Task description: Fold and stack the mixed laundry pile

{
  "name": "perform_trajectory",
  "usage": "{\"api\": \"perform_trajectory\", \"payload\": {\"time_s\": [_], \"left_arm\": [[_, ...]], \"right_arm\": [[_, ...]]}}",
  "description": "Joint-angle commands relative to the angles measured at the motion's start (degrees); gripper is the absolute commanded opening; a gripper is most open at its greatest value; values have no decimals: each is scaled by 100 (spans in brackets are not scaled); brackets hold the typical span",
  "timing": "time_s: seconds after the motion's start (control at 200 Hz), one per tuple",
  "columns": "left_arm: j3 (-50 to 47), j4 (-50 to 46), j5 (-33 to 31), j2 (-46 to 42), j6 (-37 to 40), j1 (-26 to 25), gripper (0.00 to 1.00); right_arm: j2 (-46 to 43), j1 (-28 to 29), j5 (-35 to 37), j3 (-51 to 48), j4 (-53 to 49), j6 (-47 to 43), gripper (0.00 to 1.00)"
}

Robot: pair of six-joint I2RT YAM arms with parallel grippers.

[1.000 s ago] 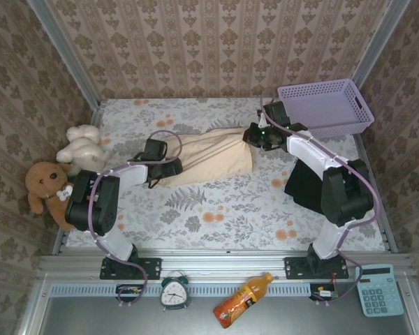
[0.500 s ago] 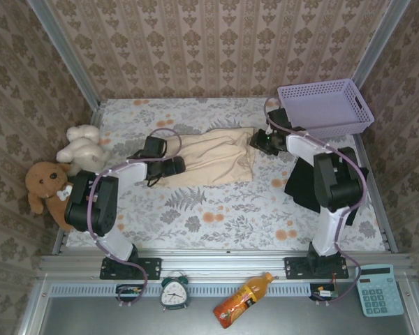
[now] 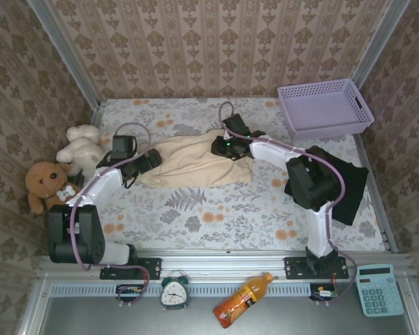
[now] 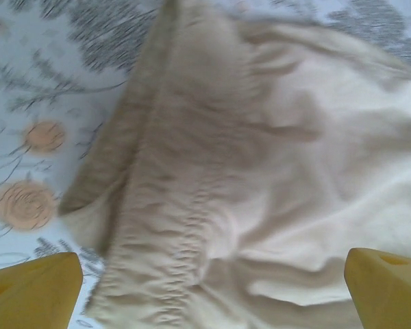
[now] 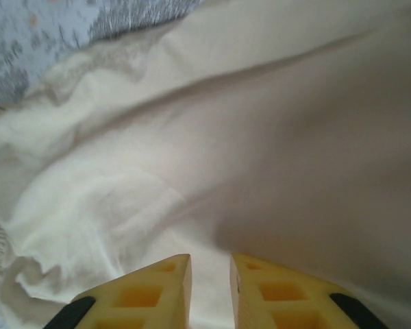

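Folding step: judged to be an early fold of the beige garment, which lies spread directly between the two grippers on the floral table cover.
Left gripper: fingers spread wide and holding nothing, poised just above one end of the garment.
Right gripper: set over the opposite end; its yellow fingers are almost together with a thin slit between them, and I cannot tell whether any cloth is pinched.
Black T-shirt: a dark, loosely laid shape well apart from both grippers, on the right gripper's outer side and partly under that arm.
Doing it well: each gripper should probably take a single layer at a matching corner, lift evenly, and lay the cloth over itself without dragging, so edges meet and no new creases form.
Risk: a pinch through two layers would likely bunch the fold.
Material: thin, soft, matte woven cloth that drapes in shallow wrinkles.
Texture: a puckered, stitched band, possibly elastic, runs beneath the left gripper; under the right gripper the cloth is smoother, with long soft folds.
Shape: a rough, uneven rectangle with rumpled edges.
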Motion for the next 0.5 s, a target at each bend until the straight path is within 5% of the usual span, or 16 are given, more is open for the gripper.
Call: {"api": "perform_trajectory", "payload": {"time_s": [0.0, 0.15, 0.275, 0.41, 0.495], "left_arm": [[-494, 782, 726, 3, -543, 442, 100], [-1197, 2616, 1436, 176, -1373, 761, 100], [-1325, 3248, 1712, 566, -1575, 730, 95], [-1424, 3471, 1770, 986, -1440, 669, 84], [-1512, 3698, 1831, 1150, -1385, 670, 66]], "right_arm": [[426, 230, 71, 640, -228, -10, 21], [1032, 303, 396, 1071, -717, 202, 14], [1183, 303, 518, 927, -782, 302, 12], [1143, 303, 537, 697, -739, 315, 11], [1120, 304, 554, 645, -772, 276, 11]]}}
